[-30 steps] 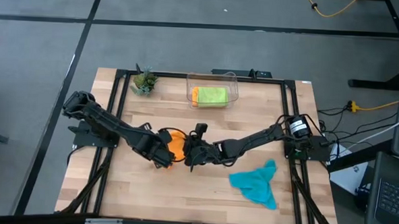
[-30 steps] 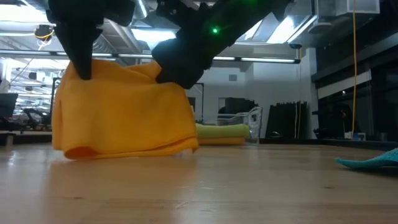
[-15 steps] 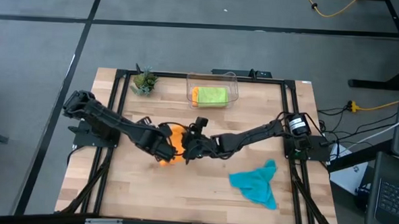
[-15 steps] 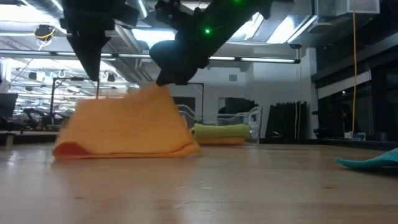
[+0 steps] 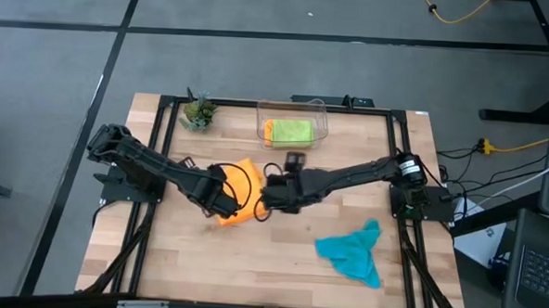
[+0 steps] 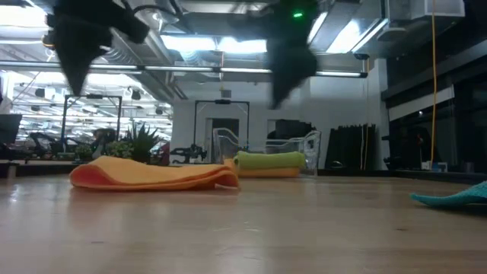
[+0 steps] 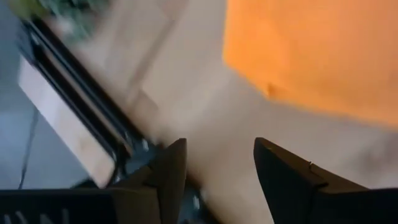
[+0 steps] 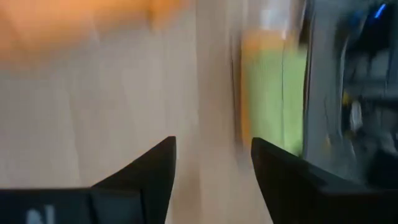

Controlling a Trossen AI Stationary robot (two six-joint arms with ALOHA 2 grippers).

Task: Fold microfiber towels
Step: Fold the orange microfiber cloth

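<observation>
A clear plastic bin (image 5: pixel 293 109) and small potted plant (image 5: pixel 198 112) stand at the wooden table's (image 5: pixel 279 266) far edge.

The wooden desk (image 5: pixel 279 266) is surrounded by grey floor (image 5: pixel 260 60); beyond it, ceiling light strips (image 6: pixel 221 46) and a yellow cable (image 5: pixel 512 144) are seen.

A: Right wrist view — what is in it?
B: The right gripper (image 8: pixel 211 171), its two dark fingers (image 8: pixel 146 171) apart with bare wooden table (image 8: pixel 112 106) between them.
A: Any cloth?
B: An orange towel (image 8: pixel 81 15) along one edge, blurred. Farther off, a green towel (image 8: pixel 277 93) lying on an orange one — also blurred.
</observation>
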